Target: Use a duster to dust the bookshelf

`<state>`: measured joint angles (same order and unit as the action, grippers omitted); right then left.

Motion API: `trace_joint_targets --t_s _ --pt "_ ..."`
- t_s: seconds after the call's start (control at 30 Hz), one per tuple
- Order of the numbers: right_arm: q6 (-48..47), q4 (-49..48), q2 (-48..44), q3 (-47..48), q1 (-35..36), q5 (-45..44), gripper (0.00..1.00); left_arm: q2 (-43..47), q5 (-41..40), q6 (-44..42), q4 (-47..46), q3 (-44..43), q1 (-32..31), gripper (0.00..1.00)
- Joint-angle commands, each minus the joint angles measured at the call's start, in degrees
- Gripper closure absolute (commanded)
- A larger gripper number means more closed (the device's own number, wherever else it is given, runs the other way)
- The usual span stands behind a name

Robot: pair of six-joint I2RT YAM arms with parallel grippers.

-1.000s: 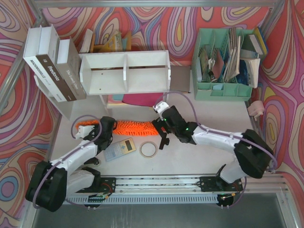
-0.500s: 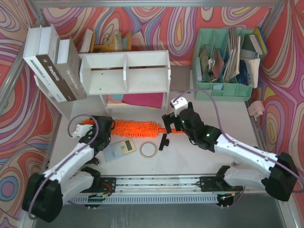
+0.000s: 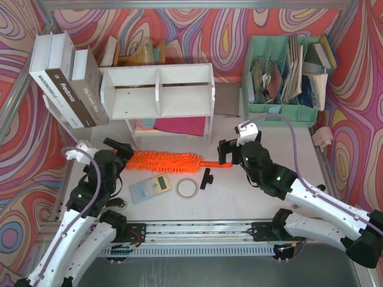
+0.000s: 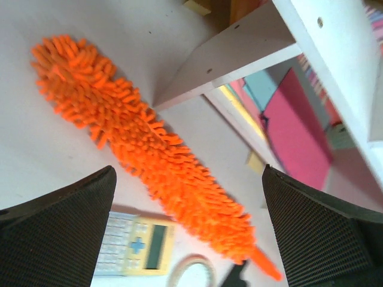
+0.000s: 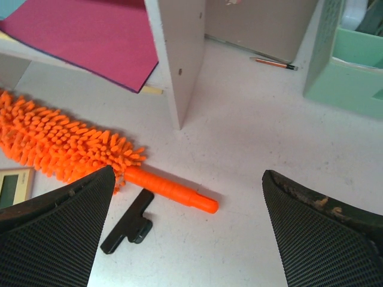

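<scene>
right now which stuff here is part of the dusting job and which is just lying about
Part of the job: duster, bookshelf.
Just lying about: calculator, tape roll, small black part, green organizer, big books, pink sheet.

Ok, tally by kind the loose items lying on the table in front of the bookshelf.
Duster: 1
Calculator: 1
Tape roll: 1
Black plastic piece: 1
Total: 4
</scene>
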<state>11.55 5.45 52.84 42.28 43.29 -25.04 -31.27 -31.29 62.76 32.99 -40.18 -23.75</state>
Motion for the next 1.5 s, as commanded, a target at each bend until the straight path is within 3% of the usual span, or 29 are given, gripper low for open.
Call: trace_joint_targets --t_s 0.0,0.2,0.27,0.37,0.53,0.83,1.0,1.1,1.2,1.47 --pt "2.17 -0.79 -1.02 -0.61 -0.30 -5.22 0.01 -0.99 -2.58 -23.44 -2.92 2.39 -0.16 0.01" --pt "2.39 -3.15 -0.79 0.23 -1.87 -6.90 0.01 -12.33 -15.60 -35.14 -17.03 6.39 -0.14 0.01" --pt "2.80 -2.11 -0.35 1.18 -3.88 -7.09 0.01 -14.61 -16.59 -41.45 -27.28 9.65 -0.16 0.02" --pt "3.50 -0.23 0.25 2.10 -7.82 -7.40 0.01 -16.07 -15.89 -51.30 -42.58 17.76 0.52 0.02" --pt "3.03 0.19 1.31 1.83 -15.34 -6.61 0.01 -22.82 -7.88 -54.59 -54.98 23.32 8.75 0.02" --pt "0.10 -6.20 6.49 -2.48 -21.37 -4.27 0.01 -41.65 2.05 -60.10 -75.74 22.67 15.01 0.02" --pt "-1.52 -12.76 10.77 -4.78 -25.14 -3.68 0.01 -48.27 9.04 -60.19 -78.88 19.73 18.90 0.02" --pt "-2.14 -16.14 13.02 -5.69 -27.44 -2.76 0.01 -53.64 12.30 -55.98 -88.83 22.27 22.73 0.02" --pt "-3.39 -22.40 15.80 -8.07 -31.78 -0.27 0.01 -56.55 15.53 -56.51 -88.19 20.68 23.13 0.02" --pt "-8.26 -40.41 22.82 -15.38 -36.16 1.36 0.01 -56.24 14.44 -55.80 -86.56 20.21 23.14 0.02"
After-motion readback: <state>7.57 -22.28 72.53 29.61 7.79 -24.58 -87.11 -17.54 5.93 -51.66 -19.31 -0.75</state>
